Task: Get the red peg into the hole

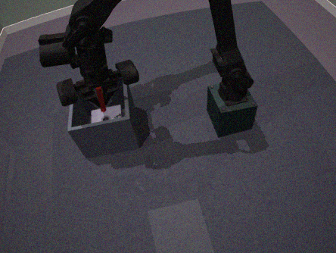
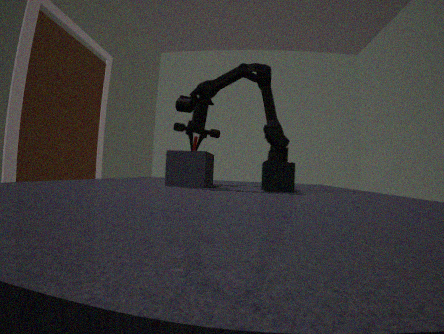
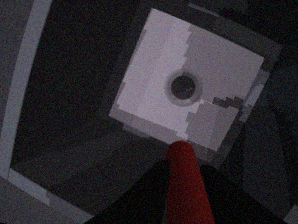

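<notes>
We list, by clock face as each view is seen:

Table (image 1: 94, 204) (image 2: 225, 240), one, dark and speckled; we find a paler patch (image 1: 179, 227) at six o'clock in the top view.

Door (image 2: 62, 105), one, brown in a pale frame, at ten o'clock in the exterior view.

Arm (image 1: 224, 26) (image 2: 230, 79), one, black, arched from its block towards nine o'clock, its hand end over the box.

Box (image 1: 107, 140) (image 2: 189, 170) (image 3: 25, 75), one, grey, open-topped, at nine o'clock in the top view.

Block (image 1: 234, 119) (image 2: 277, 182), one, dark green, under the arm's foot, at three o'clock from the box.

Gripper (image 1: 103, 106) (image 2: 194, 150) (image 3: 183, 172), one, pointing down, its fingers pinching the peg.

Plate (image 1: 96, 115) (image 3: 150, 65), one, pale and square, inside the box, partly shadowed.

Peg (image 1: 101, 99) (image 2: 195, 143) (image 3: 187, 185), one, red, between the fingers over the box's opening, outside the hole; we cannot tell how deep its tip sits.

Hole (image 1: 106, 118) (image 3: 183, 87), one, round and dark, at twelve o'clock from the peg's tip in the wrist view.
</notes>
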Controlling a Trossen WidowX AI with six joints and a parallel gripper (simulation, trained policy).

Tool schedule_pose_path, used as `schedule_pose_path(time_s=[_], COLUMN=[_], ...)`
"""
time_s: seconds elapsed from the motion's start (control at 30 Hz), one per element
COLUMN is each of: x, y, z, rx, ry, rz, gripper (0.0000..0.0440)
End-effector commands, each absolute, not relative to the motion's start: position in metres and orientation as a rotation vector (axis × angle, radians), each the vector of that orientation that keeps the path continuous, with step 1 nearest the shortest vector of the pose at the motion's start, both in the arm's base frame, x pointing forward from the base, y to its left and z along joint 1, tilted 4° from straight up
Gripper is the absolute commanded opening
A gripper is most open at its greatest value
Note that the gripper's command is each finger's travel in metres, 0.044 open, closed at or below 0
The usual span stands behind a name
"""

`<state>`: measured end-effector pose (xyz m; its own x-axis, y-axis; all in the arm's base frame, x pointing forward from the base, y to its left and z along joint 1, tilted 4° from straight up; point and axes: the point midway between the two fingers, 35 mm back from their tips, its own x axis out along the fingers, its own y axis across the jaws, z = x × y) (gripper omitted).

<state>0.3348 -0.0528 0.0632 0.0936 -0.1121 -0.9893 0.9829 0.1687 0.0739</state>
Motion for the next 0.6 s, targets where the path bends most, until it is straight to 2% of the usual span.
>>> schedule_pose_path(time_s=[0.0,0.57], x=[0.337,0.343], y=[-0.058,-0.078], z=[0.056,0.021], rx=[1.05,1.051], ry=[1.145,1.184], rz=[-1.078,-1.056], gripper=[0.0,0.0])
